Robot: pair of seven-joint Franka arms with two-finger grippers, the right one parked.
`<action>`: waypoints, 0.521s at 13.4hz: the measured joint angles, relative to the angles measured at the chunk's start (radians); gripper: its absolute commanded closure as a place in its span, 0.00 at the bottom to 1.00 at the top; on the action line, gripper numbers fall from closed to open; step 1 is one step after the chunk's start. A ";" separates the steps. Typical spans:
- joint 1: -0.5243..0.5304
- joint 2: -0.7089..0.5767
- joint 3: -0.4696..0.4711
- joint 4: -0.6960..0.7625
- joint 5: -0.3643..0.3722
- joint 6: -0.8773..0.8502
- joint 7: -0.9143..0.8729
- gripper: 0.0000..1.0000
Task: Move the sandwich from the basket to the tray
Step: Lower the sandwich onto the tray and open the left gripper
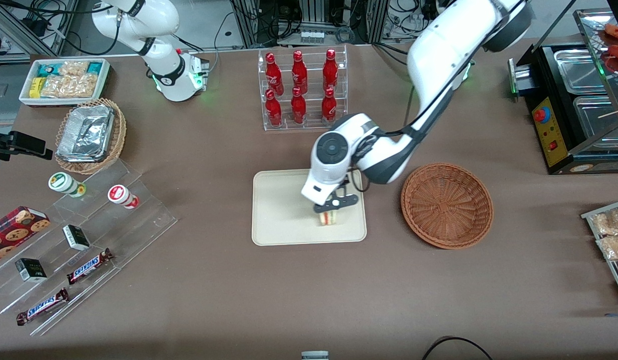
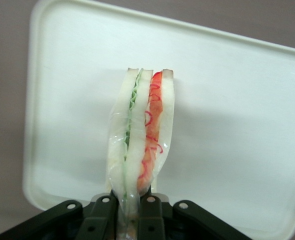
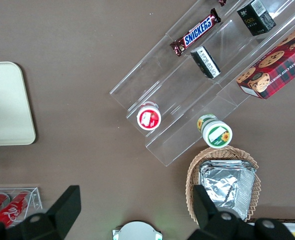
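The sandwich (image 2: 142,135), a wrapped wedge of white bread with green and red-orange filling, hangs on edge between my gripper's fingers. My gripper (image 1: 333,209) is shut on the sandwich (image 1: 329,217) just above the cream tray (image 1: 281,210), over the part of the tray nearest the basket. In the left wrist view my gripper (image 2: 130,205) pinches the wedge's narrow end, and the tray (image 2: 237,100) fills the background. The reddish-brown wicker basket (image 1: 446,205) sits beside the tray, toward the working arm's end, with nothing in it.
A clear rack of red bottles (image 1: 301,87) stands farther from the camera than the tray. Clear stepped shelves with snack bars and cups (image 1: 83,235) and a paler foil-filled basket (image 1: 91,135) lie toward the parked arm's end. A black food warmer (image 1: 579,100) stands at the working arm's end.
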 measured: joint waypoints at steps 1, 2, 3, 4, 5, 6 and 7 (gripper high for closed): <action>-0.021 0.028 0.001 0.032 0.001 0.000 -0.020 1.00; -0.042 0.049 0.006 0.056 0.002 0.000 -0.038 1.00; -0.062 0.063 0.018 0.073 0.003 0.000 -0.053 1.00; -0.080 0.070 0.035 0.084 0.003 0.000 -0.060 1.00; -0.090 0.074 0.046 0.095 0.003 -0.001 -0.063 1.00; -0.094 0.075 0.052 0.100 0.003 -0.001 -0.064 1.00; -0.095 0.075 0.055 0.104 0.003 -0.001 -0.066 1.00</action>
